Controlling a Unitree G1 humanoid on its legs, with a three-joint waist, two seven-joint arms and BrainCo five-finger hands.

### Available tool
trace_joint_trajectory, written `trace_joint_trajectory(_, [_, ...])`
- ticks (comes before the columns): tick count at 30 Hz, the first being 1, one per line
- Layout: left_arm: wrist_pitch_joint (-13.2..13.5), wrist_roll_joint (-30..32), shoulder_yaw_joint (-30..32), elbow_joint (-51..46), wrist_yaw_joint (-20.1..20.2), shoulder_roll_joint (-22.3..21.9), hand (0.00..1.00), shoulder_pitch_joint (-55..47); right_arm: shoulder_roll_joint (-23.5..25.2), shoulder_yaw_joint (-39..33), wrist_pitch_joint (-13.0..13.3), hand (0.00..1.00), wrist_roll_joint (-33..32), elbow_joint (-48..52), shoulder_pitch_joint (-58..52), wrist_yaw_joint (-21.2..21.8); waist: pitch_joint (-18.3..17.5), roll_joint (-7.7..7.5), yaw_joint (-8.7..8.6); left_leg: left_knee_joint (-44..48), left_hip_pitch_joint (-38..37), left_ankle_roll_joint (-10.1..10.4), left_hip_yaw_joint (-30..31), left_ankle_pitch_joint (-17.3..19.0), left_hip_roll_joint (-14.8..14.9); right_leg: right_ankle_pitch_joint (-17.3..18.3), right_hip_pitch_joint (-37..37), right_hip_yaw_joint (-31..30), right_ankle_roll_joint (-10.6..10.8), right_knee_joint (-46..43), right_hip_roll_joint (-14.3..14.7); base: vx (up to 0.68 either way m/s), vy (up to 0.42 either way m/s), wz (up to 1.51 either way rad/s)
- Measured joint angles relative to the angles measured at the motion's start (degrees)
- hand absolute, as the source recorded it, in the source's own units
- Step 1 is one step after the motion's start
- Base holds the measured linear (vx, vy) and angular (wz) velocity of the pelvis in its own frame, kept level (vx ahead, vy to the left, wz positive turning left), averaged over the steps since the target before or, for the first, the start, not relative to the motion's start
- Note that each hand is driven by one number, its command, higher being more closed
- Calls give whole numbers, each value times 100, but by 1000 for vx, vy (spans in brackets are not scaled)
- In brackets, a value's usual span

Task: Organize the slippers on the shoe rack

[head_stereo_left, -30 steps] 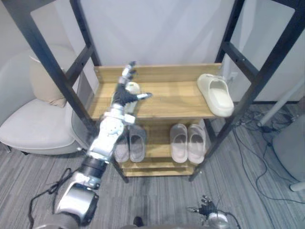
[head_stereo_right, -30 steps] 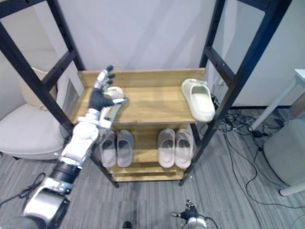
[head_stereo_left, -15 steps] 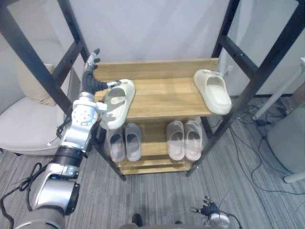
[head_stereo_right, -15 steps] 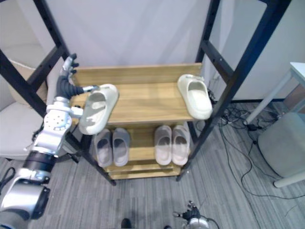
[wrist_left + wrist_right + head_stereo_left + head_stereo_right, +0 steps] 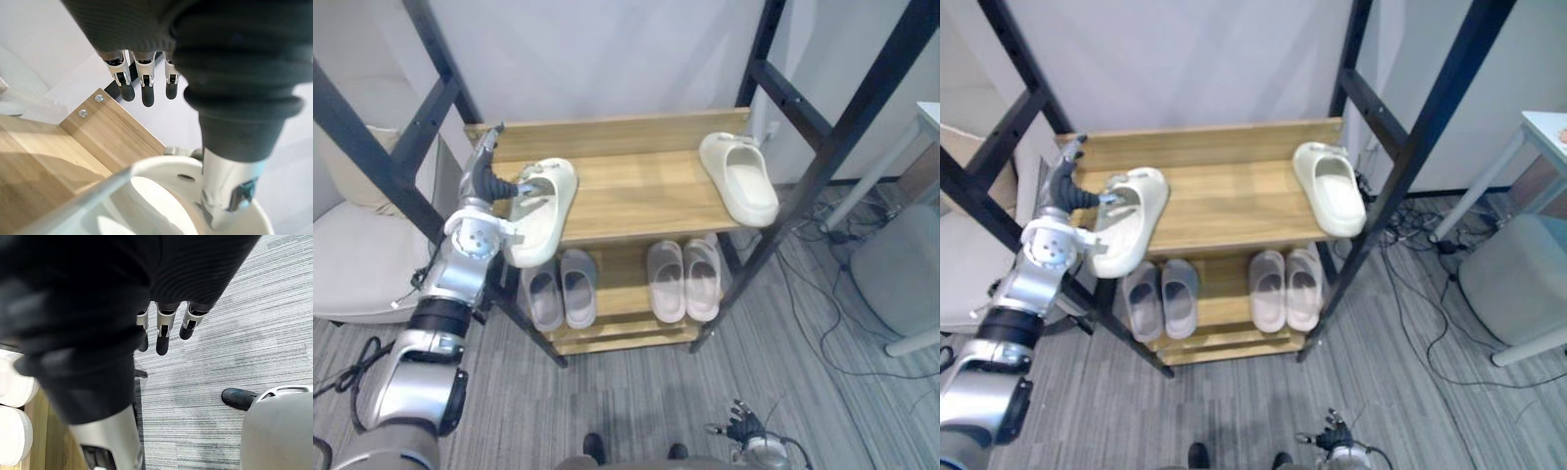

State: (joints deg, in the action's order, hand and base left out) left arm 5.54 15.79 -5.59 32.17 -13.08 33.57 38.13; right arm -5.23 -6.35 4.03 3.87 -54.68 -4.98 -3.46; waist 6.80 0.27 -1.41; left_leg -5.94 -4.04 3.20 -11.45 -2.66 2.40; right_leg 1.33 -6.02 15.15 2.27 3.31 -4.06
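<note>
A cream slipper [image 5: 540,211] lies tilted at the left front corner of the rack's top wooden shelf [image 5: 636,196], its toe end hanging over the edge. My left hand [image 5: 481,191] stands just left of it, fingers [image 5: 145,90] straight and pointing up, while its thumb [image 5: 229,196] reaches into the slipper's [image 5: 161,193] opening. The matching cream slipper [image 5: 739,178] rests at the right end of the same shelf. Down over the grey floor, my right hand [image 5: 742,429] hangs open with straight fingers [image 5: 164,333] holding nothing.
On the lower shelf sit a grey pair [image 5: 560,289] and a pale pink pair [image 5: 683,279]. Black rack posts [image 5: 822,166] slant up on both sides. A white armchair [image 5: 352,255] stands to the left, a grey seat [image 5: 901,274] and a white table corner [image 5: 930,113] to the right.
The camera has shifted. My left hand drew back from over the shelf to its left end, and the cream slipper stayed at the left front corner, overhanging the edge.
</note>
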Motion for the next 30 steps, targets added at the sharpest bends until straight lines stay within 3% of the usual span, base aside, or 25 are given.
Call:
trace_joint_trajectory(3, [-129, 589, -169, 232, 114, 170, 0, 174, 0, 0, 8, 0, 1, 8, -6, 5, 5, -1, 0, 0, 0, 23, -36, 17, 14, 4, 30, -38, -7, -14, 8, -8, 0, -7])
trace_joint_trajectory(4, [-143, 730, -179, 237, 120, 211, 100, 176, -1, 0, 13, 0, 0, 19, -10, 5, 7, 3, 0, 0, 0, 21, -54, 29, 16, 3, 43, -64, -8, -15, 9, 2, 4, -10])
trace_joint_trajectory(14, [-213, 922, -548, 588, 383, 397, 100, 740, 6, 5, 18, 0, -2, 214, -37, 16, 167, 12, -20, 2, 12, 37, -160, 54, 14, 2, 115, -179, -8, -24, 6, 19, 1, -7])
trace_joint_trajectory(30, [-202, 427, -679, 671, 423, 212, 100, 849, -8, -14, 15, 0, -60, 393, -69, 29, 206, 107, -186, 2, -16, 35, -204, 52, 1, -4, 176, -209, -12, -124, -26, -2, -1, -2])
